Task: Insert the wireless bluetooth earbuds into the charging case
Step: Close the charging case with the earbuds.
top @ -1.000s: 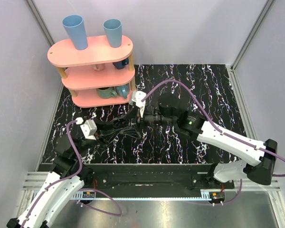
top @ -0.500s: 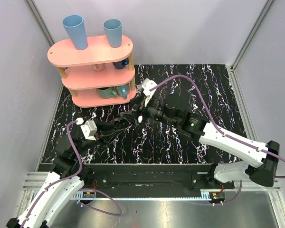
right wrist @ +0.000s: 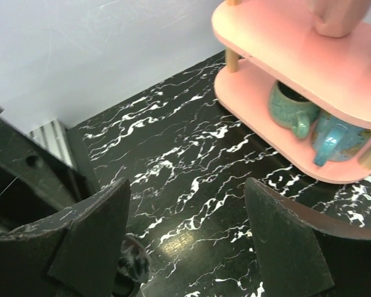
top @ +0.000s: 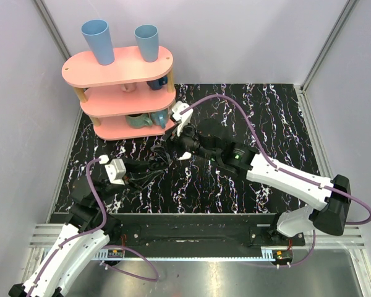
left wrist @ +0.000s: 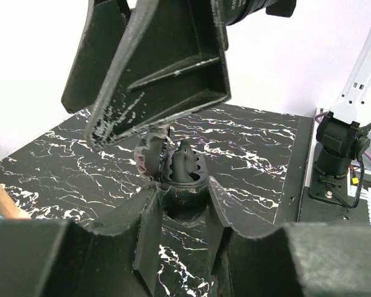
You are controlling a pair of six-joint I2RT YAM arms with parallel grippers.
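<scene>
- Between the fingertips of the left gripper (left wrist: 182,197) sits the charging case (left wrist: 184,168) — dark and ridged in the wrist view, a rounded flap tipped up on one side; the fingers are clamped narrow on it
- Just above the case hangs a scuffed finger (left wrist: 151,74) of the right gripper (right wrist: 185,204), whose fingers stand wide apart with nothing between them
- Under both pairs of fingers runs the black marbled tabletop (top: 272,117), glossy and white-veined
- Beyond the right fingers stands a pink shelf (right wrist: 284,43), with a teal mug (right wrist: 289,106) and a blue mug (right wrist: 337,139) on its lowest tier — two blue cups (top: 98,40) stand on top
- Pale lilac walls (top: 235,37) close the room behind the fingers and to either side
</scene>
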